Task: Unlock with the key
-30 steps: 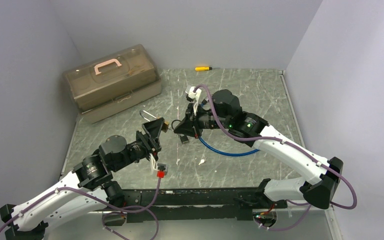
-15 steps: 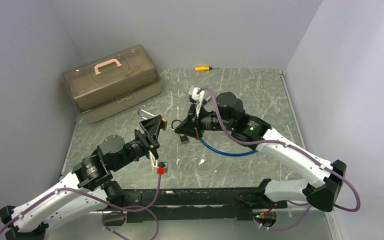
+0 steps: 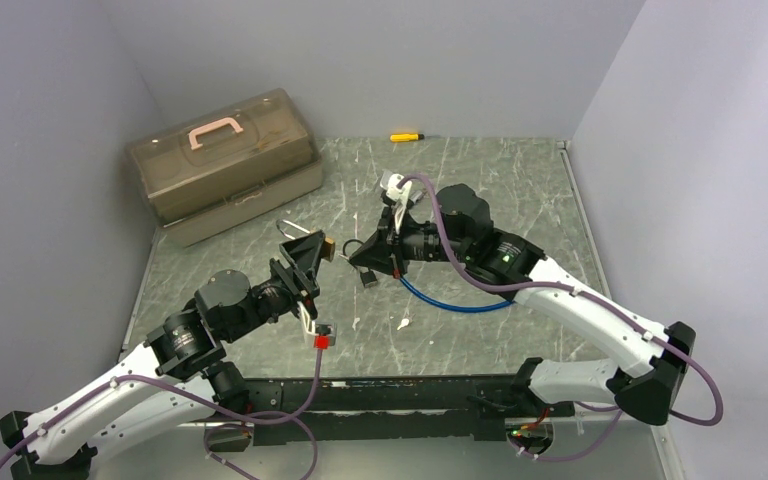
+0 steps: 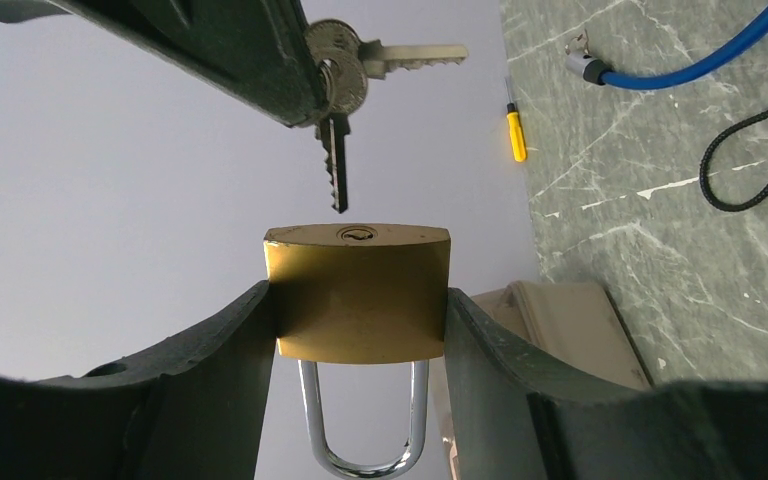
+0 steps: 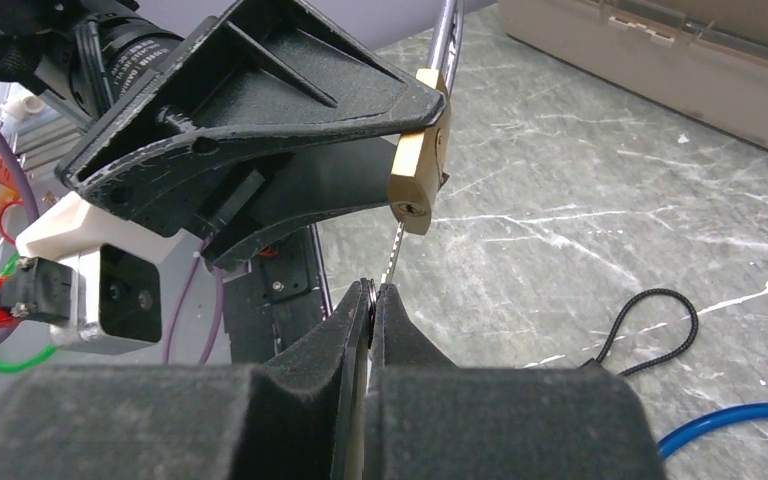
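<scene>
A brass padlock (image 4: pixel 358 292) with a steel shackle (image 4: pixel 360 455) sits clamped by its sides in my left gripper (image 4: pixel 358 300), keyhole face toward the right arm. My right gripper (image 5: pixel 372 292) is shut on a silver key (image 4: pixel 335 165). Its blade points at the keyhole (image 4: pixel 358 233), and the tip stops just short of it, slightly to one side. A second key (image 4: pixel 410 55) sticks out from the same ring. In the top view the padlock (image 3: pixel 328 247) and the right gripper (image 3: pixel 360 258) meet above the middle of the table.
A brown toolbox (image 3: pixel 222 160) with a pink handle stands at the back left. A yellow screwdriver (image 3: pixel 405 136) lies by the back wall. A blue cable (image 3: pixel 450 300) and a black cord loop (image 4: pixel 760 150) lie on the table under the right arm.
My left gripper has lifted the padlock slightly up and away from the key. The right arm's elbow has shifted a little right, with the key still held at the lock.
</scene>
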